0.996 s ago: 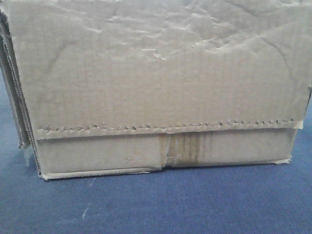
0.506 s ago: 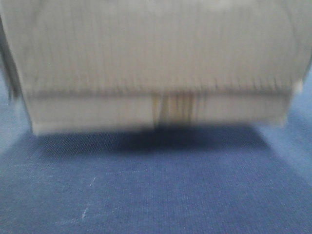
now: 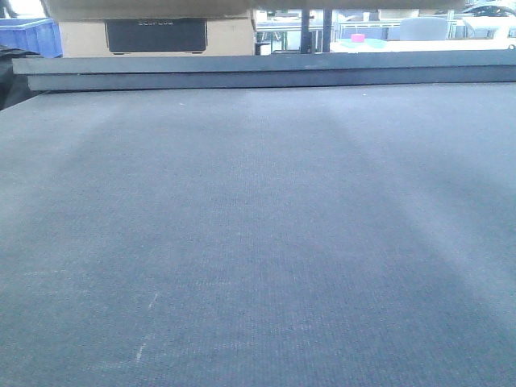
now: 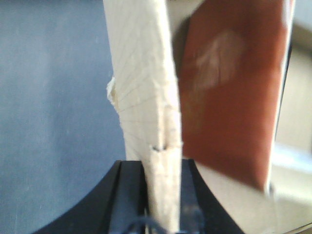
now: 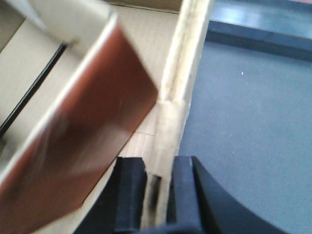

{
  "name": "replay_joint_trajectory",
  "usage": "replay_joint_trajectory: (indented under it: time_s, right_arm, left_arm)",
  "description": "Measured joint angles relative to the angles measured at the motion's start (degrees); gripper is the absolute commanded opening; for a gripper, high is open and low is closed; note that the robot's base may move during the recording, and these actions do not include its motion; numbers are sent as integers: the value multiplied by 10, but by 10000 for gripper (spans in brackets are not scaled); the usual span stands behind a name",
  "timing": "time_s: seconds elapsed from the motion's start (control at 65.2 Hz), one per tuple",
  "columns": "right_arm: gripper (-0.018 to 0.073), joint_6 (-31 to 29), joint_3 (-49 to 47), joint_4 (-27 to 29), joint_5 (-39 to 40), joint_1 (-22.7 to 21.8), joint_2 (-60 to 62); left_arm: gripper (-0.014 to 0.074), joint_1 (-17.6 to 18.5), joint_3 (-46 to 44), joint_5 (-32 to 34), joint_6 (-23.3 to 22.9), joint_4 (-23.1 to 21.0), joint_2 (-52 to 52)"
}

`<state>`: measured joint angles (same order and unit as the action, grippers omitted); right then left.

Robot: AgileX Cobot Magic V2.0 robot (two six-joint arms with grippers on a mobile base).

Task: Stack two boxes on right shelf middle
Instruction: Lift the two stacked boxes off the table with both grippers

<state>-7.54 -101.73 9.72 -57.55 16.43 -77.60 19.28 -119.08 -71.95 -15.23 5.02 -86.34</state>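
Note:
Both grippers hold one tan cardboard box by its side walls, lifted off the table. In the front view only its underside (image 3: 145, 8) shows, along the top edge. My left gripper (image 4: 164, 165) is shut on the box's left wall (image 4: 144, 87). My right gripper (image 5: 160, 168) is shut on the box's right wall (image 5: 187, 73). A reddish-brown inner flap shows inside the box in the left wrist view (image 4: 234, 87) and in the right wrist view (image 5: 83, 136). A second box and the steel shelf are out of view.
The dark blue-grey table top (image 3: 258, 242) spreads below the box, with a raised dark rail (image 3: 266, 74) at its far edge. Behind it are a blue bin (image 3: 28, 36), a black panel on a tan block (image 3: 155, 35) and a small pink object (image 3: 357, 37).
The box stood on the table and filled the front view. It has risen until only its underside shows at the top, which uncovers the table and the background.

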Motion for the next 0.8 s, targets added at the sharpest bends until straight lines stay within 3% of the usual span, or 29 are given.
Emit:
replay_joint_trajectory:
  time_s: [0.797]
  right_arm:
    - [-151, 1, 0, 2, -7, 0, 0]
  left_arm:
    - [-111, 0, -1, -14, 0, 0, 1]
